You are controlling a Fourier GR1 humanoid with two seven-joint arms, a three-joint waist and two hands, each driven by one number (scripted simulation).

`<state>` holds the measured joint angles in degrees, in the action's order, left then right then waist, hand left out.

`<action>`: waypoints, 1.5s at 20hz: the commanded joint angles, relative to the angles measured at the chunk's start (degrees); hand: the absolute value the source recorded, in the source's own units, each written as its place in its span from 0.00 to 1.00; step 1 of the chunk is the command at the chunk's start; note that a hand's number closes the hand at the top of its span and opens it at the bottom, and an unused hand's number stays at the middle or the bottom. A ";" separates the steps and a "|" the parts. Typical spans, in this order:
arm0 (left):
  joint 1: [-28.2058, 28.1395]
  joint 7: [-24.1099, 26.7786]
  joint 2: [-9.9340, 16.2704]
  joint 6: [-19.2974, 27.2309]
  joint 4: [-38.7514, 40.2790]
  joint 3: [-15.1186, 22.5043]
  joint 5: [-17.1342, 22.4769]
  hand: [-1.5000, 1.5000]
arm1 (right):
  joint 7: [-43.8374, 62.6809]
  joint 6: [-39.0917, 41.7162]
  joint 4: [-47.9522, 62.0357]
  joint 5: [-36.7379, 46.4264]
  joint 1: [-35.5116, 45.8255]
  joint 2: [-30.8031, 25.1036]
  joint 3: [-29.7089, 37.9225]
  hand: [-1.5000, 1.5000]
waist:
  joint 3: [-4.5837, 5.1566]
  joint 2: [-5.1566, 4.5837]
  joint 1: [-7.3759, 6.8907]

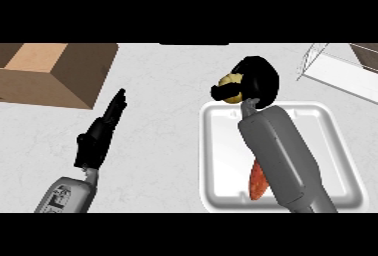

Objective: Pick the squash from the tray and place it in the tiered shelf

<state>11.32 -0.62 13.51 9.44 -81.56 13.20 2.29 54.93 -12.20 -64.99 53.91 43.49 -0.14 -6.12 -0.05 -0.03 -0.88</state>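
The squash (231,80) shows only as a pale yellow patch, most of it hidden inside the right hand (255,80), whose black fingers and thumb are curled round it. Hand and squash sit just past the far rim of the tray (339,150), over the pale surface (162,100) rather than over the tray's well — whether the squash is touching the surface or is held clear of it cannot be told from this view.

The right forearm (284,155) runs from the lower edge of the view diagonally across the white tray up to the hand. From under the forearm, near the tray's front edge, an orange-red item (257,185) pokes out; most of it is covered, so its shape is unclear.

At the upper right, well apart from the hand, stands the tiered shelf (336,70), seen as a white frame with thin wire lines, cut off by the view's edge.

The left hand (100,137) lies over the surface to the left of the tray, fingers straight and pointing away — holding nothing. Beyond it, in the upper left corner, sits a brown cardboard box (52,72).
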 commanded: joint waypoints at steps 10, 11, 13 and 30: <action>-0.42 0.05 -0.48 -0.58 0.13 -1.96 -0.83 0.50 | 14.50 1.02 -17.37 15.52 5.21 -1.47 -0.84 1.00 | 0.09 0.35 1.34; 0.52 -1.25 -0.91 -0.37 0.03 -1.80 -0.92 0.50 | 15.30 4.86 -16.49 15.72 9.75 -2.94 1.01 1.00 | 0.10 0.34 1.23; -3.45 0.55 1.22 -2.49 -2.48 -2.74 0.39 0.50 | 15.81 7.92 -19.11 17.40 10.64 -4.37 1.90 1.00 | 0.10 0.46 0.96; 0.89 0.44 -1.53 -3.24 2.02 -4.26 -1.83 0.50 | 7.74 11.78 -11.11 23.30 21.89 -17.23 15.71 1.00 | 0.09 -0.01 0.62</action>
<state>10.86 0.24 11.59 7.40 -80.58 10.32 -0.07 60.36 -2.19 -79.24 76.51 62.43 -14.72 7.19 0.03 0.05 -0.16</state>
